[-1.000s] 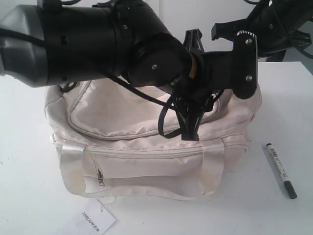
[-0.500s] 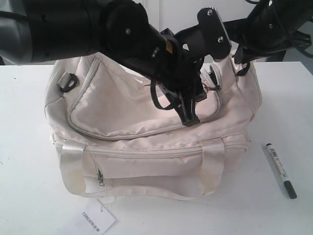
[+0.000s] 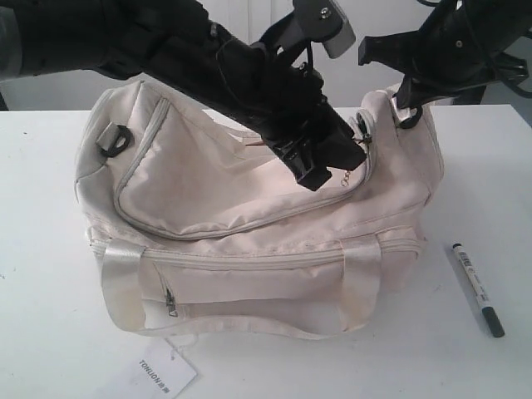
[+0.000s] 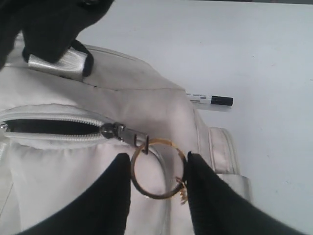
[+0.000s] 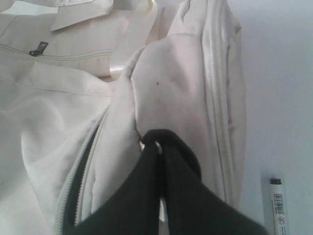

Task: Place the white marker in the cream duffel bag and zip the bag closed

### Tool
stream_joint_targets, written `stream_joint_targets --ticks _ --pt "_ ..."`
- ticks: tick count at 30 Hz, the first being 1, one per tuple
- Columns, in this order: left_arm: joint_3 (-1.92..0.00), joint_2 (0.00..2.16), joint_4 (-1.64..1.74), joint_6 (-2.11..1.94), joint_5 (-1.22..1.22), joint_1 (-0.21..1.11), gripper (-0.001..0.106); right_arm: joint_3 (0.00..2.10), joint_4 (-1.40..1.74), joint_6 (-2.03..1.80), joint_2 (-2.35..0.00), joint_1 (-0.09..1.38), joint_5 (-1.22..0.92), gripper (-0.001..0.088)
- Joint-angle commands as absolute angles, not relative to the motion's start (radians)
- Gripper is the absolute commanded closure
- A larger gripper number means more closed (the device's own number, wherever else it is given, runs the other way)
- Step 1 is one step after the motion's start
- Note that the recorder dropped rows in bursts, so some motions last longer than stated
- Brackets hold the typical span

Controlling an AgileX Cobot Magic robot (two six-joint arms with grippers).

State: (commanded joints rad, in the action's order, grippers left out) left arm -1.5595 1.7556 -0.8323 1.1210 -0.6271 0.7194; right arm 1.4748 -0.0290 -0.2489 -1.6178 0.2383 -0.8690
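The cream duffel bag (image 3: 249, 208) sits mid-table, its top zip partly undone with a dark gap (image 4: 49, 127) behind the slider (image 4: 115, 131). My left gripper (image 4: 157, 166) reaches across the bag's top (image 3: 316, 176) and stands open. The gold ring pull (image 4: 157, 169) lies flat between its fingertips (image 4: 120, 171), close to both. At the bag's right end my right gripper (image 3: 407, 104) is shut on the black end ring (image 5: 188, 154), holding that end up. The white marker (image 3: 478, 288) with a black cap lies on the table right of the bag, also seen in both wrist views (image 4: 210, 100) (image 5: 279, 210).
A white TONLION tag (image 3: 162, 374) hangs off the bag's front near the table's front edge. Shiny webbing handles (image 3: 125, 283) and a small zipped front pocket (image 3: 172, 303) face the camera. White table (image 3: 50, 332) surrounds the bag.
My left arm has swung up and back, carrying its gripper from the middle of the bag's top over to the gold ring pull. The right gripper and the marker have stayed put.
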Motion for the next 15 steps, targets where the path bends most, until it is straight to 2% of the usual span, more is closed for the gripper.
stream_joint_targets --ticks 3,5,8,10,15 --pt "-1.559 1.756 -0.836 1.121 -0.617 0.719 0.105 1.475 -0.029 -0.267 -1.618 0.238 -0.869 0.0864" --pt "-1.559 1.756 -0.836 1.121 -0.617 0.719 0.105 1.475 -0.029 -0.273 -1.618 0.238 -0.869 0.0797" --pt "-1.559 1.756 -0.836 1.121 -0.622 0.719 0.105 1.475 -0.034 -0.277 -1.611 0.238 -0.874 0.0588" --pt "-1.559 1.756 -0.836 1.121 -0.622 0.719 0.105 1.482 -0.056 -0.277 -1.589 0.238 -0.875 0.0514" --pt "-1.559 1.756 -0.836 1.154 -0.625 0.719 0.105 1.491 -0.166 -0.243 -1.552 0.223 -0.892 0.0511"
